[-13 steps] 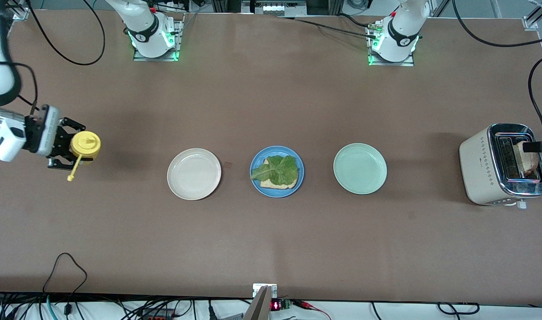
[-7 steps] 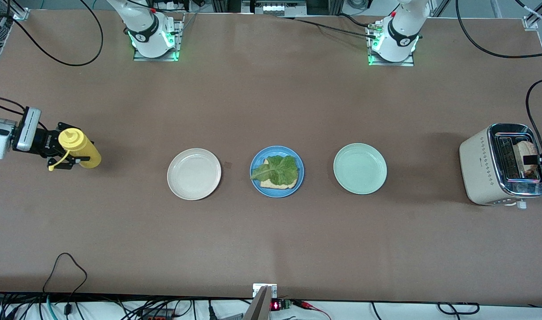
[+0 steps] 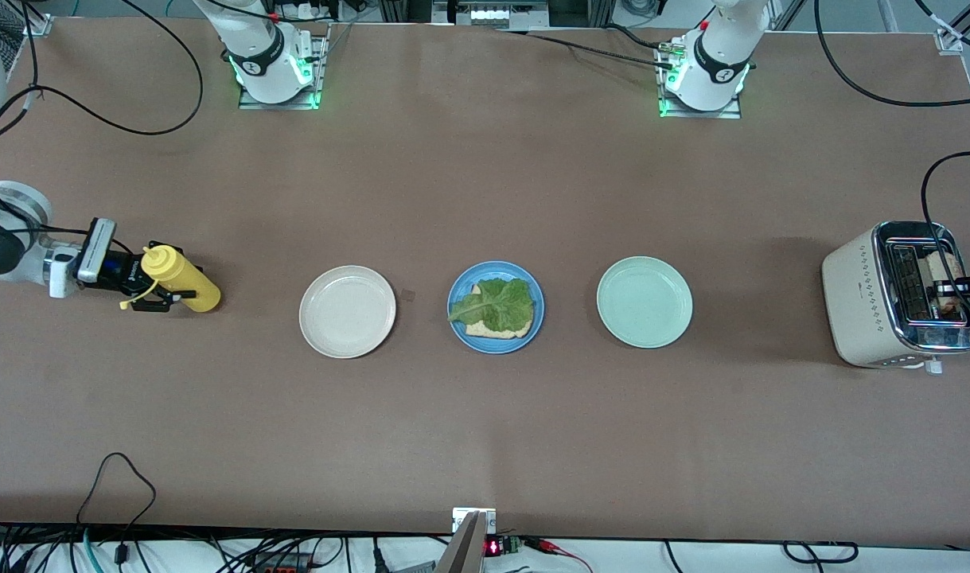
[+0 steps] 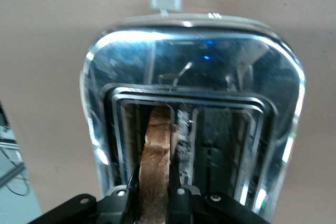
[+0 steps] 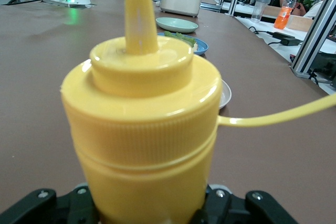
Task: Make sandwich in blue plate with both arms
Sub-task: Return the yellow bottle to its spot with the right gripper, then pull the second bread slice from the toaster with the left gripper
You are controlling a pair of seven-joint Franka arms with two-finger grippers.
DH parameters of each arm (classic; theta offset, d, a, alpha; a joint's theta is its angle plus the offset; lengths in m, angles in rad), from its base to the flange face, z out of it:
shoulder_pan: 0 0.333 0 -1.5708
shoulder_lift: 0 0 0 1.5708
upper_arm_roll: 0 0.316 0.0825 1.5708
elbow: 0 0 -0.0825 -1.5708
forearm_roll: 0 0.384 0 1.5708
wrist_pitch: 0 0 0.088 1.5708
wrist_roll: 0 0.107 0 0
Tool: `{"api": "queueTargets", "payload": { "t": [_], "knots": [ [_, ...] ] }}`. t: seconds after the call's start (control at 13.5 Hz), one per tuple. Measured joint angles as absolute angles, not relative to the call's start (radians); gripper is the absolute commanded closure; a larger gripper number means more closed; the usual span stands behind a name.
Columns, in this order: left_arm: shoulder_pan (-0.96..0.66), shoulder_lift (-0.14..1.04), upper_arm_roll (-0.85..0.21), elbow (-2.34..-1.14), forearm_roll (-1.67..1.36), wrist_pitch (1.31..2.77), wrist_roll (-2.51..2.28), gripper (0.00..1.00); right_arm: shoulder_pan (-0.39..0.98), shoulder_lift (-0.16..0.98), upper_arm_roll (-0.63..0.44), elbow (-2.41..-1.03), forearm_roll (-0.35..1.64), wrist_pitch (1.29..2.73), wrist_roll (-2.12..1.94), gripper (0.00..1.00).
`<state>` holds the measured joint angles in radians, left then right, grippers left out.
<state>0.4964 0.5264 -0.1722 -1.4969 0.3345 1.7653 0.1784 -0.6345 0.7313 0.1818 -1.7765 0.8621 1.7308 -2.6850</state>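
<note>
The blue plate (image 3: 536,307) sits mid-table between two other plates and shows small in the right wrist view (image 5: 201,49). On it lies one toast slice (image 3: 492,329) with a green lettuce leaf (image 3: 500,304) on top. A second toast slice (image 3: 942,274) stands in a slot of the toaster (image 3: 866,298). In the left wrist view my left gripper (image 4: 154,192) is shut on this slice (image 4: 156,150), a finger pressed to each face. My right gripper (image 3: 152,288) is shut on a tilted yellow squeeze bottle (image 3: 178,278) over the right arm's end of the table. The bottle (image 5: 142,124) fills the right wrist view.
A cream-white plate (image 3: 347,311) lies beside the blue plate toward the right arm's end. A mint-green plate (image 3: 644,302) lies toward the left arm's end. The cream toaster stands near the table edge at the left arm's end. Black cables trail along the table's edges.
My left gripper's fingers have closed onto the toast slice in the toaster. My right gripper has carried the yellow bottle toward the plates, and the bottle has tipped over from upright.
</note>
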Motion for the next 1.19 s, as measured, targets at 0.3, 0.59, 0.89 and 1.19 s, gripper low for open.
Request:
{"api": "queueTargets", "payload": {
  "t": [0.3, 0.59, 0.89, 1.19],
  "knots": [
    [0.502, 0.509, -0.172, -1.492, 0.305, 1.724, 0.187, 0.99, -0.637, 0.738, 0.187, -1.756, 0.862, 1.730, -2.682, 0.87],
    [0.502, 0.470, -0.174, -1.484, 0.304, 1.685, 0.229, 1.00, -0.649, 0.738, 0.185, -1.748, 0.862, 1.737, -2.680, 0.87],
    [0.499, 0.437, -0.187, -1.456, 0.304, 1.629, 0.230, 1.00, -0.692, 0.738, 0.128, -1.738, 0.862, 1.741, -2.679, 0.87],
    [0.482, 0.383, -0.229, -1.376, 0.292, 1.468, 0.230, 1.00, -0.709, 0.739, 0.121, -1.738, 0.862, 1.740, -2.679, 0.00]
  ]
}}
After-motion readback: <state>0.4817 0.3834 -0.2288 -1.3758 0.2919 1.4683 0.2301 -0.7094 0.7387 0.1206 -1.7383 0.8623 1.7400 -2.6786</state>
